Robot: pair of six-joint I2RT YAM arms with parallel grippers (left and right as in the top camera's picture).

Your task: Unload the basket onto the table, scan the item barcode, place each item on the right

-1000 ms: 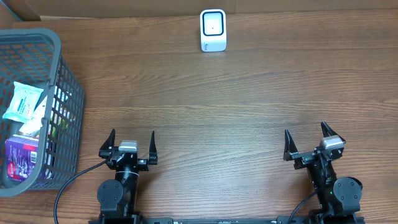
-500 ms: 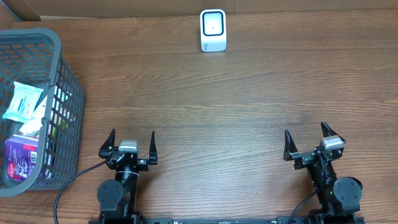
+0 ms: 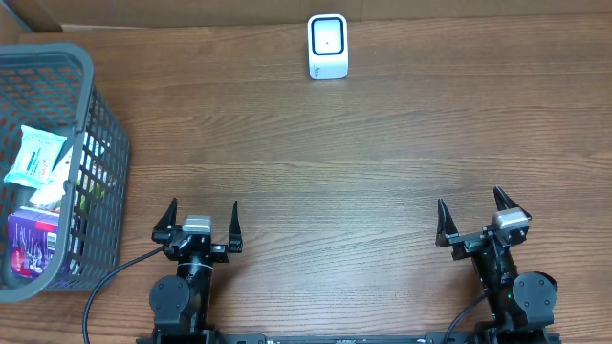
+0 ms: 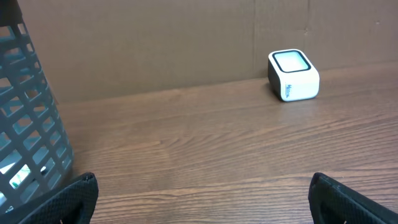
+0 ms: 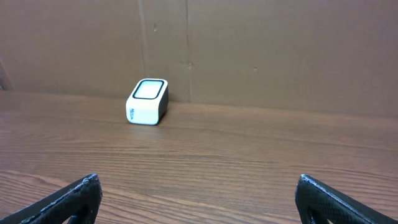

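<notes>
- brown wood-grain counter (image 3: 335, 162), plain brown cardboard wall (image 5: 280, 50) along its far edge.
- small white cube-shaped scanner with a dark-rimmed window (image 3: 327, 46) stands at the far centre of the counter, just in front of the cardboard. both your wrist views catch it: to the far right from the left wrist (image 4: 293, 76), to the far left from the right wrist (image 5: 148, 101). nothing is touching it.
- grey plastic lattice basket (image 3: 105, 172) sits at the left edge of the counter, well apart from the scanner.
- inside the basket: a white-and-teal soft packet (image 3: 36, 158) lying on top, and a purple printed box (image 3: 33, 244) nearer you. other goods sit behind the lattice, too hidden to name. no barcode is readable from here.
- left jaws: near left, just right of the basket's near corner, spread fully wide, holding nothing. only the black fingertips (image 4: 74, 193) show in the low corners of the wrist view.
- right jaws: near right, spread equally wide, holding nothing, with bare counter between the fingertips (image 5: 68, 199).
- both sets of jaws are well apart from the basket goods and the scanner.
</notes>
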